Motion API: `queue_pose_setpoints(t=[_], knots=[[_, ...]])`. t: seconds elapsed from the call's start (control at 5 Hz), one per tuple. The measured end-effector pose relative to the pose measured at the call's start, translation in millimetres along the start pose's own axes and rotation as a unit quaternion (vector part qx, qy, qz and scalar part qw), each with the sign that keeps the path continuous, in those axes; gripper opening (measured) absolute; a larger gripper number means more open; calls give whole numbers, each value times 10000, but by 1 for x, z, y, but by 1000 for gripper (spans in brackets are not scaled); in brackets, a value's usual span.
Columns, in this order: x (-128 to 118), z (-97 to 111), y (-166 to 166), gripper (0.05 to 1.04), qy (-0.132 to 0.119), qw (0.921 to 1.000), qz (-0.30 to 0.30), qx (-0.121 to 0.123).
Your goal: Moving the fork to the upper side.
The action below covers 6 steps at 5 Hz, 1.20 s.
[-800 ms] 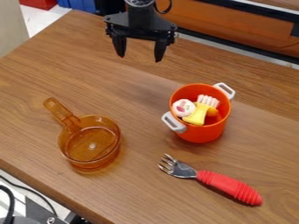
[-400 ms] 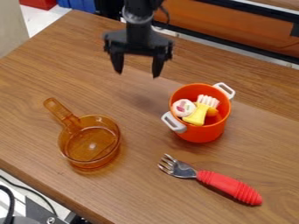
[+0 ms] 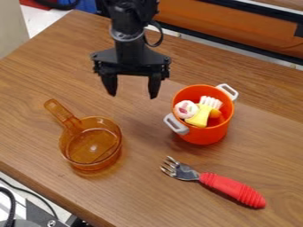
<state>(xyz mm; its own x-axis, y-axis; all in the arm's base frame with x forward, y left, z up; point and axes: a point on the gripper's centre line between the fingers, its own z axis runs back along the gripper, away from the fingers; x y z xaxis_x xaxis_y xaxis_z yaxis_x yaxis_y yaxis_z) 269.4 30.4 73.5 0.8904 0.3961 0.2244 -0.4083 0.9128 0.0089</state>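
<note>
1. Claw [image 3: 132, 95]: wide open, its two fingers well apart with nothing held between them; it hangs at 11 o'clock in the camera view, up and away from the fork.
2. Fork [image 3: 208, 179]: lying on the surface [image 3: 139, 190] at 5 o'clock, tines [image 3: 170, 167] toward 10 o'clock, butt toward 4 o'clock. The orange pot [image 3: 204, 136] stands apart from it, toward 12 o'clock; the amber saucepan [image 3: 91, 166] is well apart, toward 10 o'clock.
3. Handling (judged): light, and stiff throughout; not fragile. The thick red handle [image 3: 234, 188], probably plastic or rubber, bears ribs that should resist slipping. The metal neck [image 3: 189, 173] looks smooth and narrow, hence likelier to turn in the grip.
4. Recommended hold: across the handle, just behind its junction with the neck, probably close to the balance point. The claw's fingers should close from 1 and 7 o'clock, square to the shaft. A hold near the butt would probably let the tines dip.
</note>
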Motion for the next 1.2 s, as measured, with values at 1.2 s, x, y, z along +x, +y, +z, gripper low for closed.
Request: queue_pose_setpoints(t=[1.2], knots=[[-113, -13, -129, 999, 386, 9606, 2751, -66]])
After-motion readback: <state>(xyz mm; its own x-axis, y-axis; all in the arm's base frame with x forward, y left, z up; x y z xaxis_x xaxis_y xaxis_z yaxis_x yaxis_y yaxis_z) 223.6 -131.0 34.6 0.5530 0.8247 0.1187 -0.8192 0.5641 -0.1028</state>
